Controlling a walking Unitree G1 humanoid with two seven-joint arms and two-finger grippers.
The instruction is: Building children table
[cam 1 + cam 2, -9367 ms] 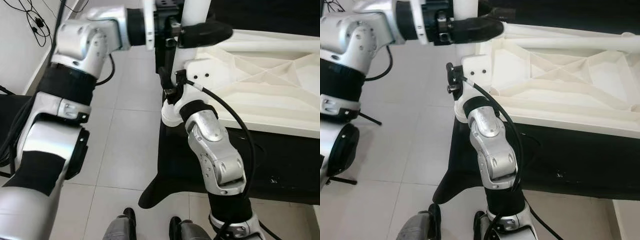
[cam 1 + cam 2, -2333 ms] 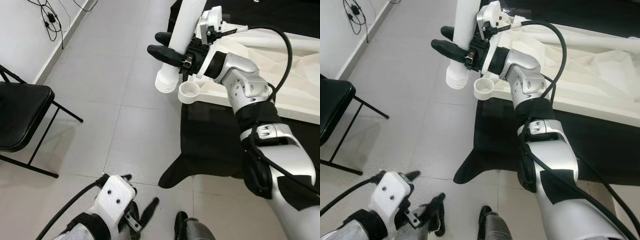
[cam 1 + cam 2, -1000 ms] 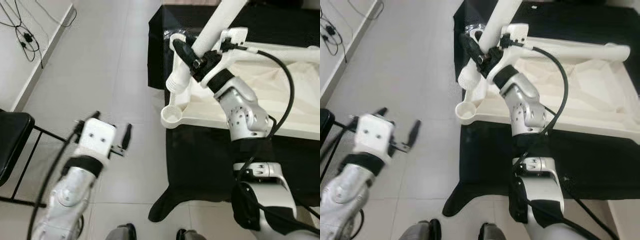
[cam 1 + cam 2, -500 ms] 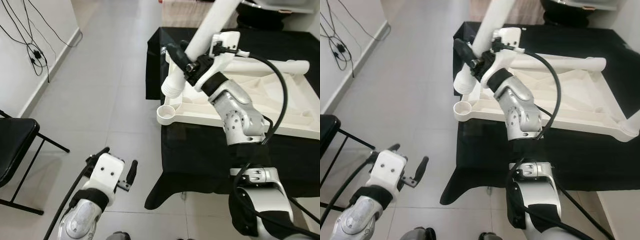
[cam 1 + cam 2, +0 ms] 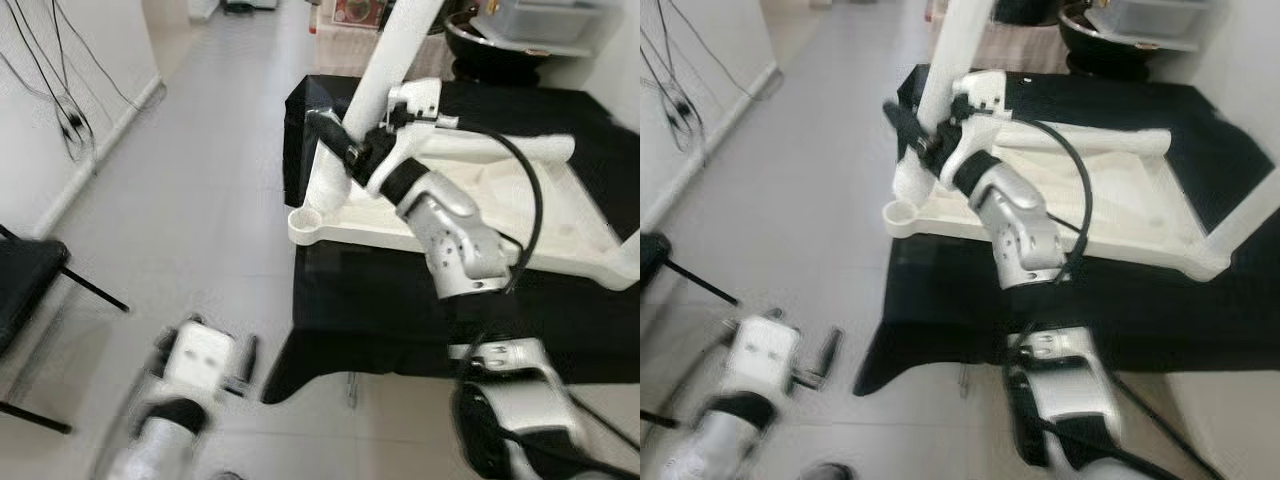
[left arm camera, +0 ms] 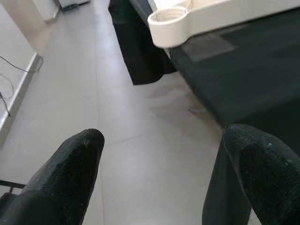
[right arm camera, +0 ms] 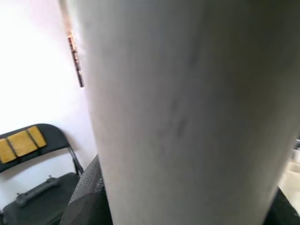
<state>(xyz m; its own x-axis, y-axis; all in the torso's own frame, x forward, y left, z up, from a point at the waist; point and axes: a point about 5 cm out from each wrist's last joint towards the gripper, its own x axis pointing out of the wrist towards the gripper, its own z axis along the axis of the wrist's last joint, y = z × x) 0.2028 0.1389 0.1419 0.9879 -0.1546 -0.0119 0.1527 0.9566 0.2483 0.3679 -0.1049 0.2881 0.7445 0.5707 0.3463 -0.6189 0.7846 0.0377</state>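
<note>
A white tabletop lies upside down on a black-draped surface. My right gripper is shut on a long white table leg that tilts up and away. The leg's ribbed lower end hangs just behind the round corner socket, and I cannot tell if they touch. In the right wrist view the leg is held between the black fingers. My left gripper is open and empty, beside the black-draped surface at about its height, with the socket ahead of it.
A black cloth hangs down from the surface's front edge. A black folding chair stands at the left, with cables along the wall. A dark bowl and a plastic box sit behind the tabletop. Open tiled floor lies left of it.
The camera has shifted and blurred. My left arm let go of the leg and dropped from beside the tabletop to about the height of the black-draped surface. My right gripper still holds the leg by the corner socket.
</note>
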